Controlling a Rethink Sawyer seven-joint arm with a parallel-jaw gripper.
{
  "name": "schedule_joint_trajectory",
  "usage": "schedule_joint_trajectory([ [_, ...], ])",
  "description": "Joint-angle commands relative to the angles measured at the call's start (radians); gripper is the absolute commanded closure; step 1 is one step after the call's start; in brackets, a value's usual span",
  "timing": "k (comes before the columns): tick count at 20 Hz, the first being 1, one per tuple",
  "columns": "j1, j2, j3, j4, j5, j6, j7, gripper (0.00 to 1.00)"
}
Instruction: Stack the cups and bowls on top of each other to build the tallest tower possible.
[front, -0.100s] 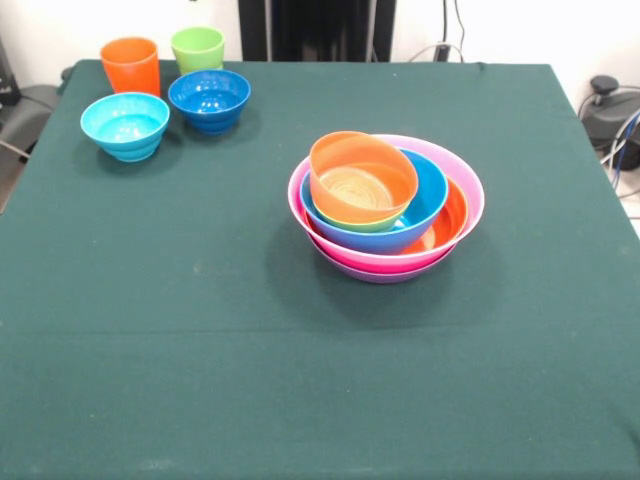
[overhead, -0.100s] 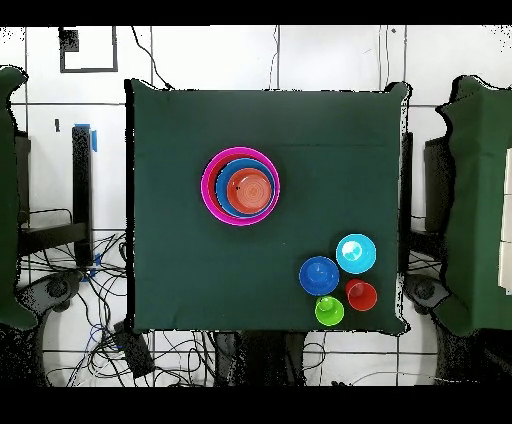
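The tower (front, -0.100s: 386, 208) stands a little right of the table's middle: a purple bowl under a wide pink bowl (front, -0.100s: 462, 172), then a large orange, a blue, a small green and a tilted small orange bowl (front, -0.100s: 361, 178) on top. The overhead view shows the tower (overhead, -0.100s: 240, 186) as nested rings. At the far left corner stand the orange cup (front, -0.100s: 131, 65) and lime green cup (front, -0.100s: 197, 48), with a light blue bowl (front, -0.100s: 125, 125) and a dark blue bowl (front, -0.100s: 209, 99) in front of them. The front view does not show the gripper or the arm.
The table wears a dark green cloth (front, -0.100s: 200, 300). The robot's black pedestal (front, -0.100s: 315, 30) rises behind the table's far edge. Cables and dark equipment (front, -0.100s: 610, 115) lie on the floor off the right side.
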Motion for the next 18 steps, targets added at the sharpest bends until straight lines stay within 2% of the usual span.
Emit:
schedule_joint_trajectory([
  [1, 0.068, 0.086, 0.049, -0.197, -0.034, -0.037, 0.184, 0.0],
  [8, -0.063, 0.033, 0.095, -0.084, 0.175, 0.023, -0.074, 0.0],
  [11, -0.106, 0.019, 0.098, -0.049, 0.243, 0.019, -0.172, 0.0],
  [14, -0.117, 0.025, 0.097, -0.047, 0.261, 0.011, -0.198, 0.0],
  [18, -0.101, 0.026, 0.093, -0.059, 0.238, 0.006, -0.162, 0.0],
])
